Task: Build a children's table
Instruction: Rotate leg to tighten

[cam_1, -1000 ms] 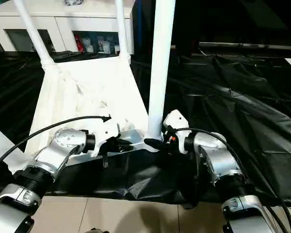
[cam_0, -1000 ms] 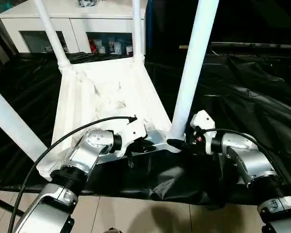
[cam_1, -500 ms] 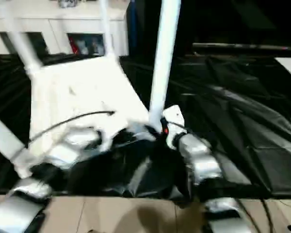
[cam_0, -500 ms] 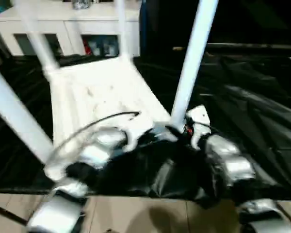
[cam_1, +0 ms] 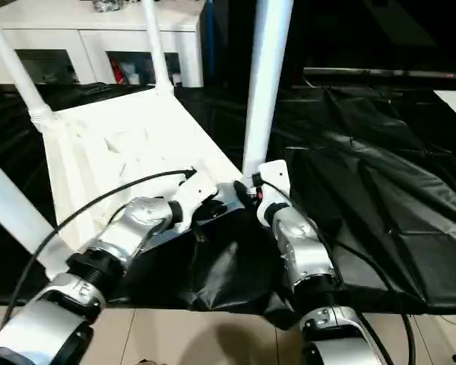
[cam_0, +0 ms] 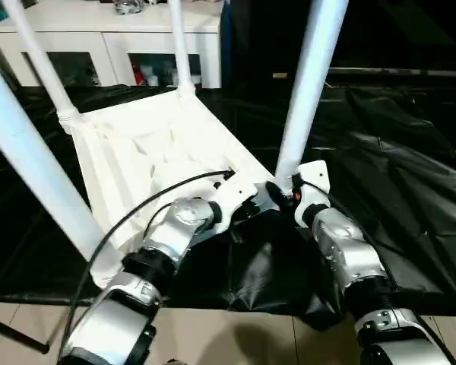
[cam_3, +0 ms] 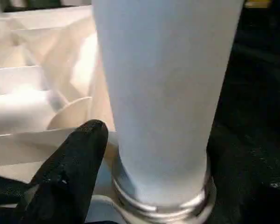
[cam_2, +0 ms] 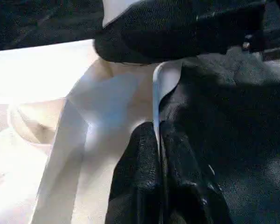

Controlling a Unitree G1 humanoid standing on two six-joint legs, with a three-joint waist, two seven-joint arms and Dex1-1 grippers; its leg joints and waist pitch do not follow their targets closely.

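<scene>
- Tabletop (cam_0: 159,152) of the children's table lies upside down on a black sheet (cam_0: 410,175), ribbed underside up, with all four white legs standing in its corner sockets.
- Far-left leg (cam_0: 42,65) and far-right leg (cam_0: 177,46) rise from the far corners, in front of a white cabinet (cam_0: 114,30) with glass doors.
- Near-left leg (cam_0: 30,152) stands at the near-left corner; near-right leg (cam_0: 310,84) stands at the near-right corner.
- Left gripper (cam_2: 158,140) is pinched closed on the thin near edge of the tabletop, just beside the near-right corner socket.
- Right gripper (cam_0: 280,194) sits at the base of the near-right leg; one black finger (cam_3: 79,154) lies against the socket collar, but whether the fingers are closed around the leg cannot be told.
</scene>
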